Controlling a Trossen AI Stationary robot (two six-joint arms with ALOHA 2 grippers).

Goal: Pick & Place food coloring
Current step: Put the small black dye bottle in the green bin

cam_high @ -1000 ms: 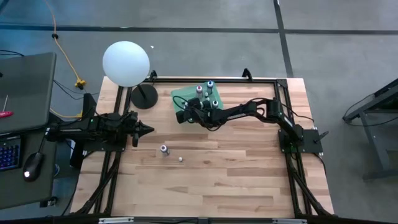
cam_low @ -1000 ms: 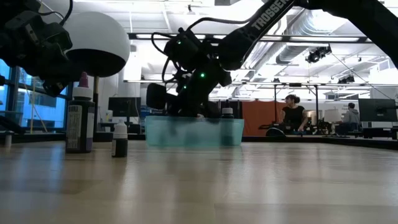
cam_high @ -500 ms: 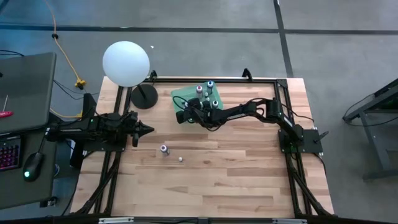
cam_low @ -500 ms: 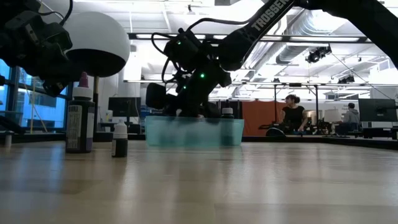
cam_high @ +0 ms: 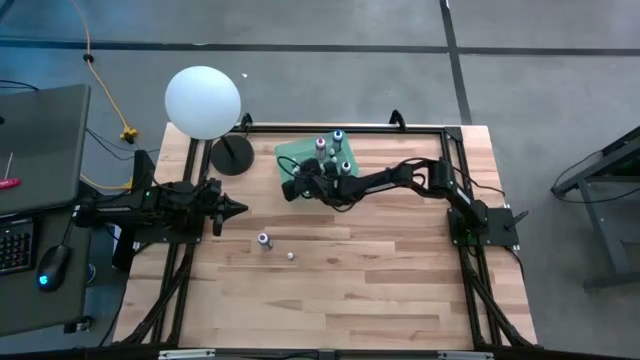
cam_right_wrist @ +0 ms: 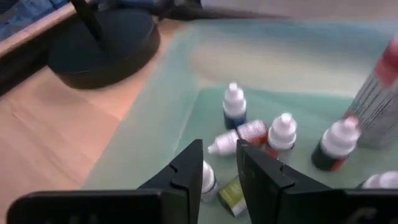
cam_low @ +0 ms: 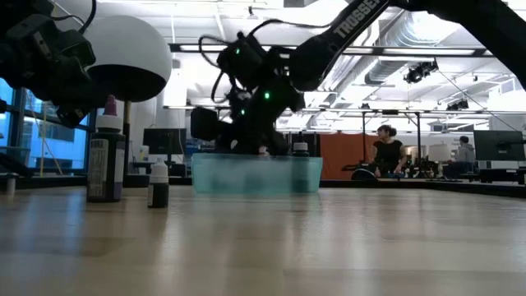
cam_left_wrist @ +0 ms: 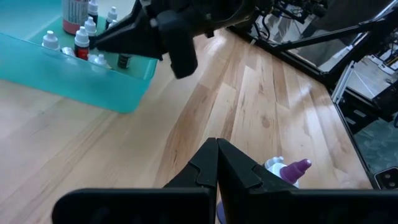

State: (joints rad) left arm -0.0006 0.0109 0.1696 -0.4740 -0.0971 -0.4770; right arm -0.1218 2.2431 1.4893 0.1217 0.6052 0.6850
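Just R tool [cam_right_wrist: 219, 163] over teal tray [cam_high: 296, 152] edge

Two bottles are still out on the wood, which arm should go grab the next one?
Left. The left gripper hangs shut just above the purple-tipped bottle and the small bottle. The right gripper, fingers apart, is over the teal bin, farther off.

teal tray [cam_high: 292, 153], white globe [cam_high: 203, 101], purple-capped bottle [cam_left_wrist: 287, 170]
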